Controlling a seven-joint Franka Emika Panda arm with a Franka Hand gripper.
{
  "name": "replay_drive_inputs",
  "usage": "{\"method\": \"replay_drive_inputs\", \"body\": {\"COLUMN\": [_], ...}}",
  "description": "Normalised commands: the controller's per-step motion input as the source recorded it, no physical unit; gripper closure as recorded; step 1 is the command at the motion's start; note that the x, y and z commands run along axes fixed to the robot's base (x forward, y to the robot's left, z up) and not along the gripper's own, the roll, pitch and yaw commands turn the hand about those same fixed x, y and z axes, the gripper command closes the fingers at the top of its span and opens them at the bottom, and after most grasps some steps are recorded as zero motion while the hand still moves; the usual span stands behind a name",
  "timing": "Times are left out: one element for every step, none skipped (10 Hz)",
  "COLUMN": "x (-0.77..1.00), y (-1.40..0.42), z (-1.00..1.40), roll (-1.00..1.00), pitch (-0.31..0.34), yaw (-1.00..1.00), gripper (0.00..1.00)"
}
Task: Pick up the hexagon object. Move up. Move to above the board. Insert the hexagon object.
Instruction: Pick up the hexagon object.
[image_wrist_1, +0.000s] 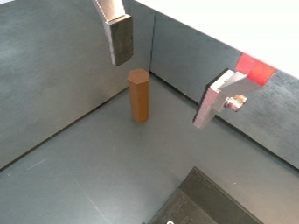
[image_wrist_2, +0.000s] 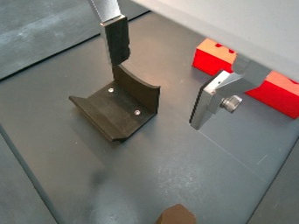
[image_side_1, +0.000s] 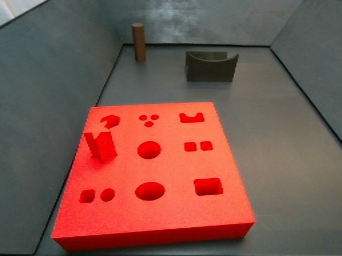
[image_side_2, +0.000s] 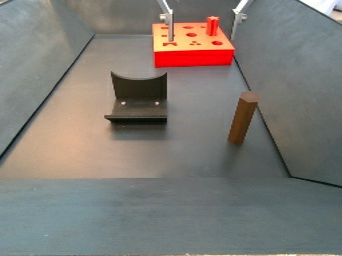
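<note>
The slim, upright brown wooden hexagon peg (image_wrist_1: 139, 95) looked light and rigid, best pinched near its top by the empty, spread-jawed gripper (image_wrist_1: 170, 74) above it.

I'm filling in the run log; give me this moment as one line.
stage: before pickup | tool: open, empty, above the floor | peg: upright on the floor, untouched | board: peg not yet inserted

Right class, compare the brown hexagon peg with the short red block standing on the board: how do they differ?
The hexagon peg is brown and slim; the red block is red and broader. The peg stands on the grey floor near the back wall; the block stands on the red board. Both are upright and ungripped: the open end effector hangs above.
</note>
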Motion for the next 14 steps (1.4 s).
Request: {"method": "replay_drive_inputs", "body": {"x": [0.00,0.00,-0.31,-0.83,-0.87,-0.74,-0.61,-0.63,-0.44,-0.09,0.00,0.09,0.10,0.00], "y": [0.07,0.04,0.26,0.56,0.61,0.63,0.49,0.36,0.03,0.00,-0.02,0.00,0.00,0.03], "z": [0.00,0.00,-0.12,-0.40,-0.51,-0.57,-0.66,-0.79,-0.89,-0.85,-0.86,-0.90,-0.93,-0.90], "roll": [0.00,-0.01,0.00,0.00,0.00,0.01,0.05,0.05,0.00,-0.01,-0.02,-0.03,-0.03,-0.01], "pitch": [0.000,0.000,-0.041,-0.120,-0.127,-0.070,-0.061,-0.130,-0.201,-0.196,-0.186,-0.169,-0.149,-0.154], "yaw": [0.00,0.00,0.19,0.21,0.16,0.18,0.18,0.15,0.11,0.16,0.11,0.05,0.07,0.09], "gripper": [0.00,0.00,0.00,0.00,0.00,0.00,0.00,0.00,0.00,0.00,0.00,0.00,0.00,0.00]}}
